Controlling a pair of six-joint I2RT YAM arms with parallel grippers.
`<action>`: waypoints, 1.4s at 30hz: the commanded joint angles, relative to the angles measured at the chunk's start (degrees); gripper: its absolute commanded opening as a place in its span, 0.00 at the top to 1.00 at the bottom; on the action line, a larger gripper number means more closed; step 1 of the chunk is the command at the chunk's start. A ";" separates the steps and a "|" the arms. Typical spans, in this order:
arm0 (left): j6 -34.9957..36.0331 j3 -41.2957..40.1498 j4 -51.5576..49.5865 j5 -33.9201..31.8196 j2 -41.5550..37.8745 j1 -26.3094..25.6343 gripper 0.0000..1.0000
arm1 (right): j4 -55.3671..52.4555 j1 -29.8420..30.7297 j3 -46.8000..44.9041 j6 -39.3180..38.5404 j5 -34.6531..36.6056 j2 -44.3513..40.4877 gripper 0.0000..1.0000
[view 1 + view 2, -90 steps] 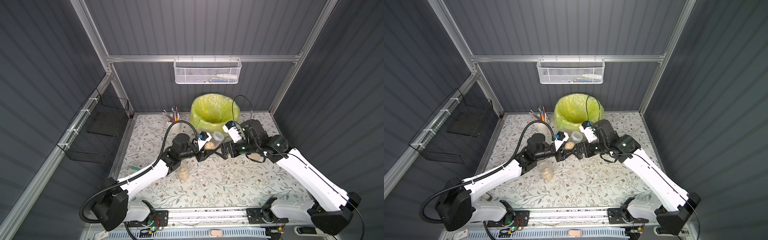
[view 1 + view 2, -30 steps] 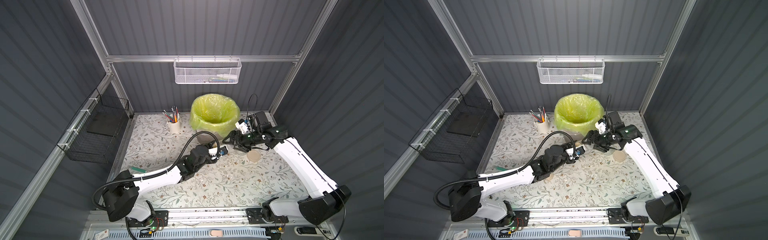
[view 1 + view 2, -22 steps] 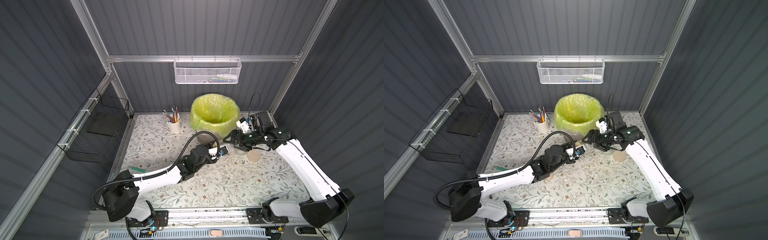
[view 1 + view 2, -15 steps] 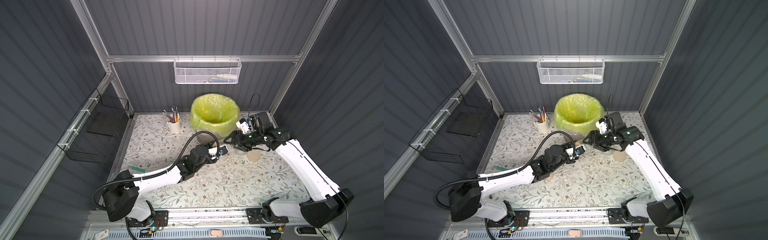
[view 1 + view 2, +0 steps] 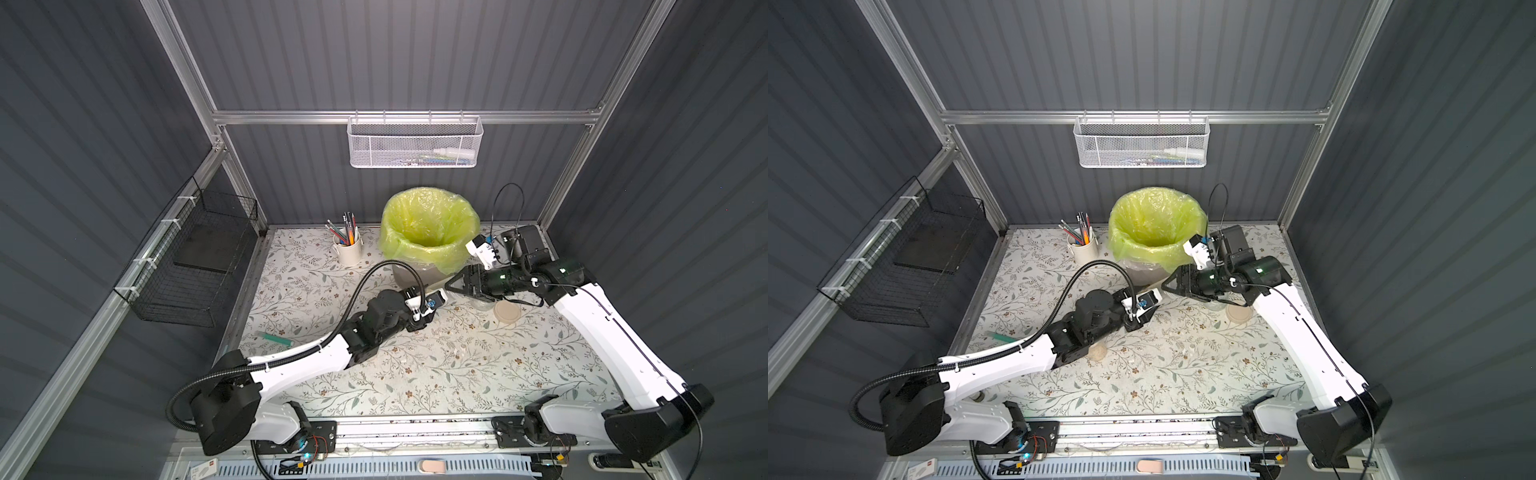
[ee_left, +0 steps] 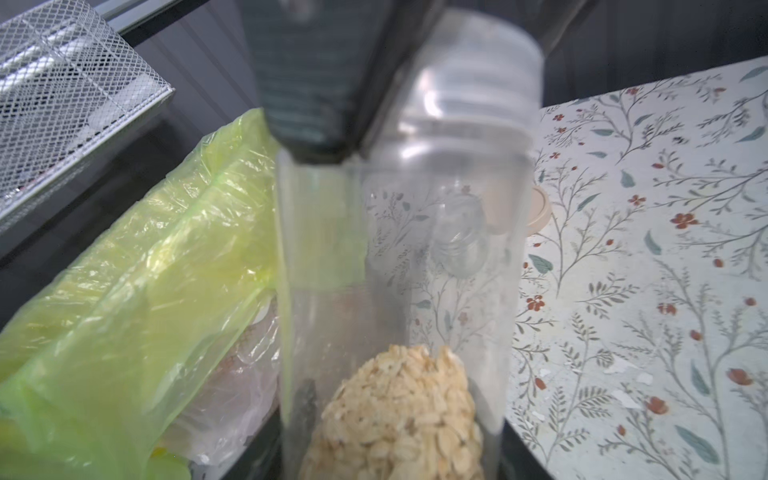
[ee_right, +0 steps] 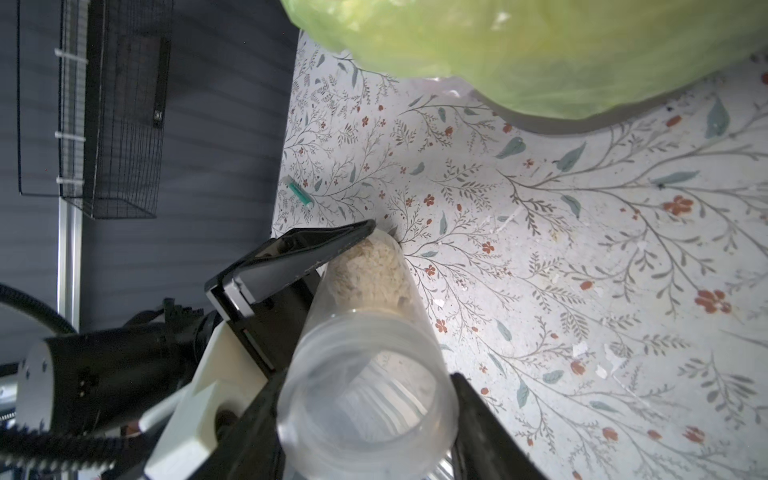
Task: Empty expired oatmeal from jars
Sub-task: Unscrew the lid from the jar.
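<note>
A tall clear jar [image 7: 365, 345] lies tilted between both grippers, in front of the bin. Its oatmeal [image 6: 399, 415] is heaped at the closed end. My left gripper [image 6: 390, 451] is shut on that end. My right gripper [image 7: 368, 415] is shut on the open mouth, one finger on each side of the rim. In both top views the two grippers [image 5: 432, 301] [image 5: 451, 286] meet tip to tip. A second jar [image 5: 1098, 351] with oatmeal stands on the table, partly hidden under my left arm. An empty jar [image 5: 480, 301] stands under my right wrist.
The grey bin with its yellow-green bag [image 5: 415, 253] stands just behind the grippers. A beige lid [image 5: 506, 311] lies beside the empty jar. A white mug of pencils [image 5: 348, 249] stands left of the bin. A green marker [image 5: 274, 338] lies near the left edge.
My right gripper has come in towards the left gripper and closed on the jar's mouth. The left arm has moved and turned its gripper, still holding the jar.
</note>
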 commanded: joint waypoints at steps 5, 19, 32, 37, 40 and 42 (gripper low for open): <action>-9.41 -0.12 2.49 10.69 -2.18 2.44 0.80 | -1.90 -0.19 0.45 -26.88 0.29 3.77 0.57; -9.10 -0.39 3.15 10.78 -1.89 3.97 0.81 | 2.90 -0.09 -3.66 -42.76 -0.48 -1.75 0.29; -6.74 -1.99 5.07 4.37 -3.12 4.38 0.81 | 7.85 -1.38 -9.21 -29.28 -0.11 -10.42 0.01; -3.51 -2.61 5.92 -1.14 -2.86 3.95 0.80 | -3.64 -2.33 3.94 -5.62 0.17 -6.06 0.02; -1.70 -3.26 7.88 -3.78 -3.18 3.17 0.80 | -4.55 -2.29 4.66 7.70 0.30 -4.92 0.04; -0.26 -3.37 8.44 -5.77 -3.30 2.51 0.80 | -3.83 -2.34 3.62 13.66 0.82 -5.09 0.04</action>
